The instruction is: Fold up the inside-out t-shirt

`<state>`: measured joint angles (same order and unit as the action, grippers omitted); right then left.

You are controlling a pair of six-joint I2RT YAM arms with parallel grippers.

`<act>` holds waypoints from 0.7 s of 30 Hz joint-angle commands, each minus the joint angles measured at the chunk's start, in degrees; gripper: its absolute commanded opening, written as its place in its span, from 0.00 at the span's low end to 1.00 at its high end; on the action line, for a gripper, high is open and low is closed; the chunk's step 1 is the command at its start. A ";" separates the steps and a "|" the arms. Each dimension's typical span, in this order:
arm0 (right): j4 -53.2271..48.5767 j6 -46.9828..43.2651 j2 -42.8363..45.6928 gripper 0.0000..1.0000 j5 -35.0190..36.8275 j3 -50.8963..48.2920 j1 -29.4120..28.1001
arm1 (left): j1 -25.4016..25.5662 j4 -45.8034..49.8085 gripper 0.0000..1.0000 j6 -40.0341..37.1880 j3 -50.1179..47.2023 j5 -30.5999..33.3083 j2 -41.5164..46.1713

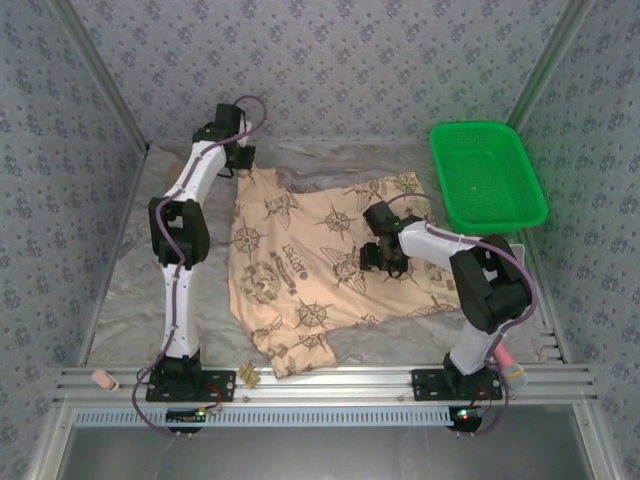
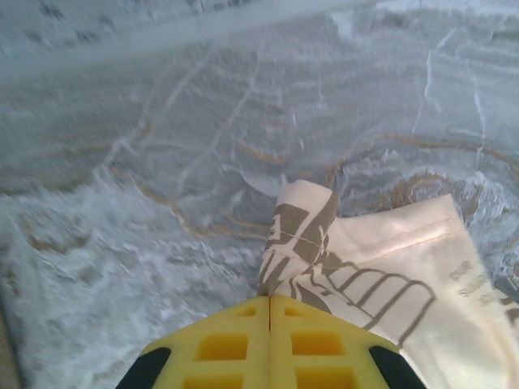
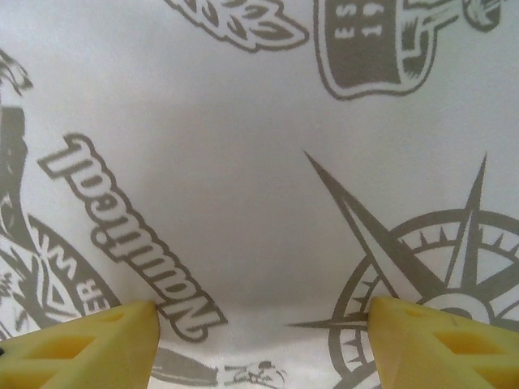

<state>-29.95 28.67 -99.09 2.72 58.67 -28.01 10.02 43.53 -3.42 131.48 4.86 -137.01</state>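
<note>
The tan t-shirt with dark compass and map prints lies spread across the middle of the table, printed side up. My left gripper is at the shirt's far left corner, shut on a bunched tip of the cloth. The yellow fingers meet with the corner pinched between them. My right gripper hovers over the shirt's right middle, open. Its yellow fingertips stand wide apart close above flat printed cloth, with nothing held.
A green plastic basket sits at the far right. Crinkled grey sheeting covers the table. A small tan piece and a pinkish piece lie on the front rail. Patterned walls close in the sides.
</note>
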 commanded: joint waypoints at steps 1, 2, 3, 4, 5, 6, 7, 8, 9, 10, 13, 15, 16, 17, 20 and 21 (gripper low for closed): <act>-1.35 -0.54 -0.57 0.71 -0.75 1.66 -0.13 | 0.40 0.87 0.08 -5.62 6.40 4.01 -6.49; -1.41 -0.70 -0.59 0.71 -0.80 1.92 -0.20 | 0.44 2.39 0.21 -5.89 9.32 5.67 -8.46; -1.67 -0.92 -0.45 0.73 -0.85 2.25 -0.32 | 0.44 4.86 0.36 -5.52 13.03 7.17 -10.43; -2.36 -1.11 -0.18 0.75 -0.33 2.53 -0.48 | 0.52 7.74 0.41 -5.13 16.33 7.66 -12.30; -2.78 -1.15 0.22 0.77 0.21 2.74 -0.51 | 0.59 9.87 0.42 -4.72 18.08 7.80 -13.13; -3.22 -1.31 0.81 0.78 0.76 2.80 -0.51 | 0.70 11.04 0.43 -3.91 18.27 7.91 -13.08; -3.63 -1.33 1.50 0.78 1.34 2.84 -0.55 | 0.91 11.39 0.43 -2.77 17.11 8.73 -12.13; -3.85 -1.33 2.24 0.78 1.74 2.77 -0.55 | 1.13 11.34 0.43 -1.96 15.37 9.18 -10.82; -3.97 -1.40 3.10 0.78 1.93 2.61 -0.54 | 1.29 11.06 0.43 -0.44 12.66 9.57 -8.70; -4.13 -1.50 3.97 0.79 2.10 2.44 -0.46 | 1.40 10.69 0.43 1.37 9.42 9.94 -6.31; -4.23 -1.59 6.46 0.79 2.84 1.65 -0.32 | 1.32 9.10 0.44 8.63 -2.02 8.13 1.64; -4.22 -1.42 8.30 0.81 4.50 0.78 -0.26 | 1.32 4.05 0.43 11.15 -11.86 3.98 6.61; -4.23 -1.36 9.16 0.82 5.08 0.28 0.01 | 1.32 0.04 0.43 11.92 -16.70 0.75 8.71; -4.23 -1.21 9.88 0.82 5.65 -0.02 0.45 | 1.32 -3.80 0.43 12.83 -20.95 -2.30 10.20; -5.39 -1.02 11.31 0.84 5.62 -0.76 2.32 | 1.32 -10.22 0.42 13.70 -24.46 -5.94 9.56; -5.08 -0.98 11.53 0.84 4.99 -0.99 2.96 | 1.32 -10.05 0.42 13.58 -23.51 -5.67 8.37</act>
<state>-32.77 27.64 -88.82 6.33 58.96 -26.70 11.05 41.47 7.25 108.68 4.14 -127.92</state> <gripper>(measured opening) 0.836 0.420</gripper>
